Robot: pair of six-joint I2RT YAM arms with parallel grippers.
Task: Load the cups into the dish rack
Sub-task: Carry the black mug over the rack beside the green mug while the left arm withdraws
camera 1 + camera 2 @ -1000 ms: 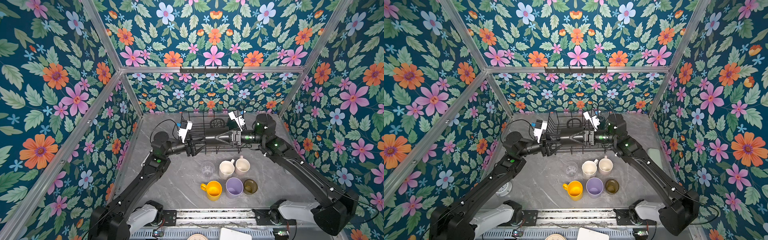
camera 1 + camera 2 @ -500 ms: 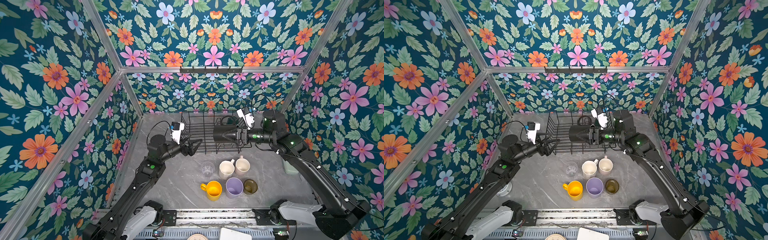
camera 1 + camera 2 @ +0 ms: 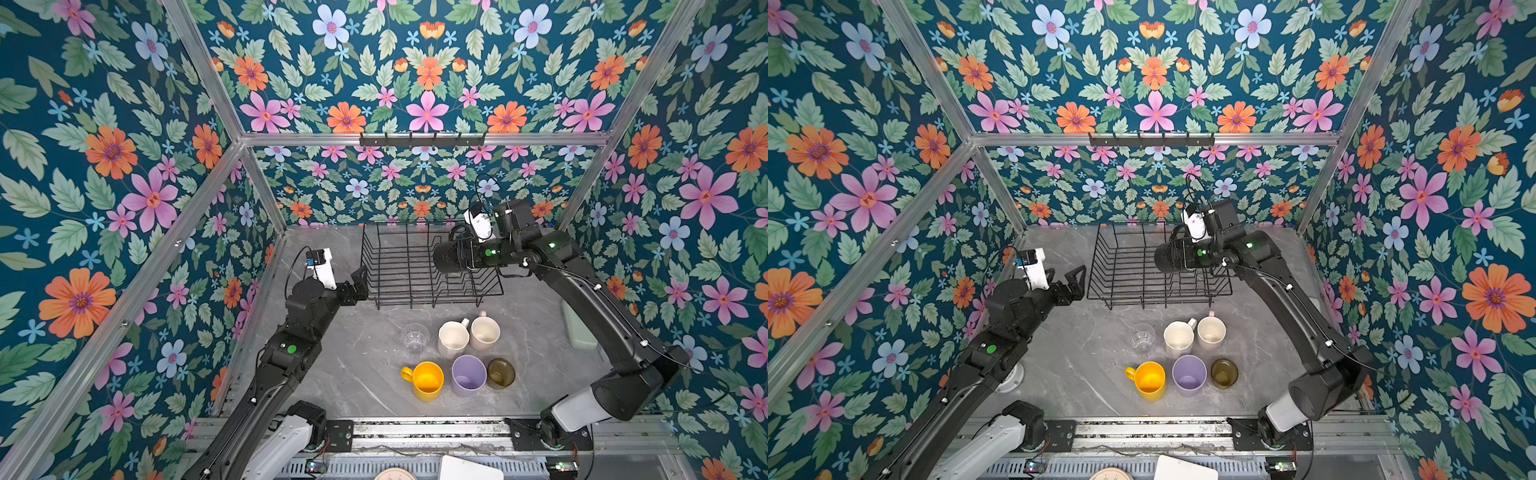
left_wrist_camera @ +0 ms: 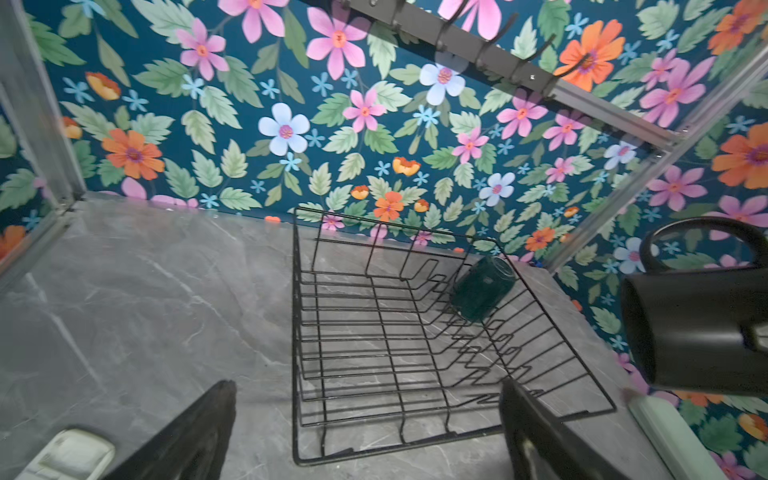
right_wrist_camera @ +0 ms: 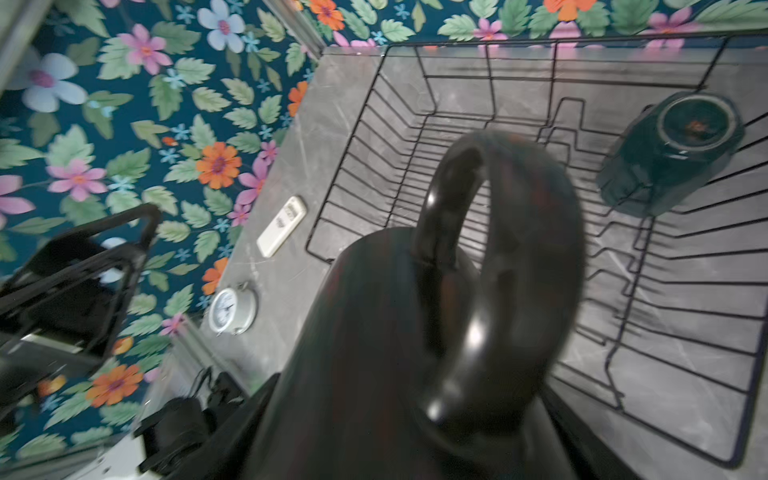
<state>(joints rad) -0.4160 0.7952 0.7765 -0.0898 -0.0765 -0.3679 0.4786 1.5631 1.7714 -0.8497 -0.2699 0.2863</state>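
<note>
Right gripper (image 3: 461, 255) is clasping the black mug (image 4: 698, 324) sideways over the dish rack (image 3: 399, 291) for loading, while the left gripper (image 3: 1069, 280) is gaping empty at the rack's left.

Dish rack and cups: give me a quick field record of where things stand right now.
rack: dish rack at the table's back
in rack: dark green mug, lying tilted
right gripper: holds black mug sideways above the rack
left gripper: open, empty, beside the rack
on table: clear glass, white mug, pink mug, yellow mug, lavender tumbler, amber glass
</note>
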